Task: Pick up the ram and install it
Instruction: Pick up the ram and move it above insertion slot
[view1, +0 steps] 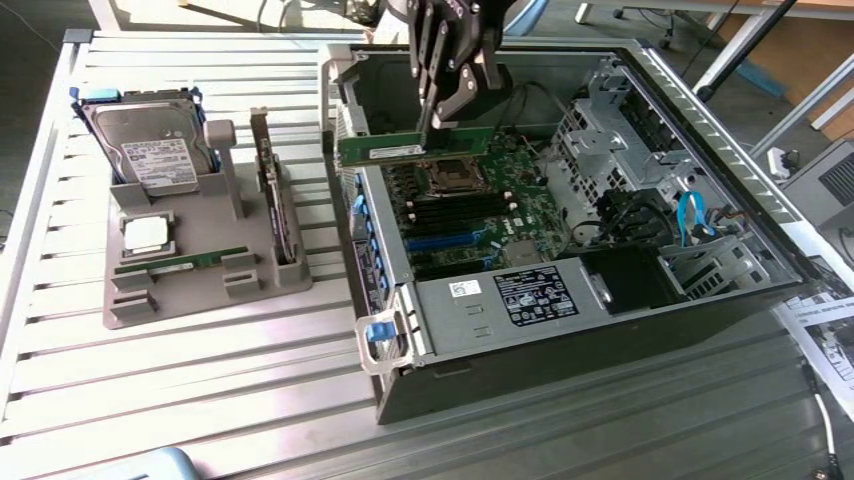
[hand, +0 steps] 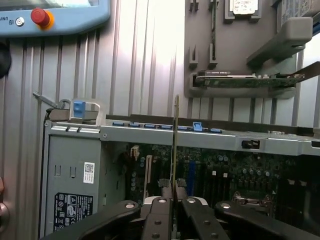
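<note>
**Ram clamped in the gripper, hanging over the open case**

Your slatted table (view1: 200, 380) spans the exterior view, and the open case (view1: 574, 345) takes its centre and right. Inside the case the board (view1: 521, 200) lies flat, facing up. At the left of the frame sits the grey tray (view1: 160, 300) with the hard drive (view1: 154, 150), the upright card (view1: 274, 190), the CPU (view1: 144, 232) and a second green stick (view1: 180, 263) lying in its groove.

The gripper (view1: 451, 115) comes in at the top centre of the frame. Its fingers (hand: 159, 212) are clamped on the ram (view1: 400, 150), pinching its upper edge right of the middle, so most of the stick juts toward the frame's left. The ram is off the tray, in the air above the upper part of the board, just over the CPU socket (view1: 447, 178).

The relation you need to watch is this. The ram's long axis runs left to right across the frame with its edge down. The black and blue slots (view1: 454, 225) lie lower in the frame, toward its centre. Their long axis looks roughly parallel to the ram's, so I judge the offset to be one of position, not heading. In the wrist view the stick is a thin edge-on line running straight out from between the fingers.
</note>
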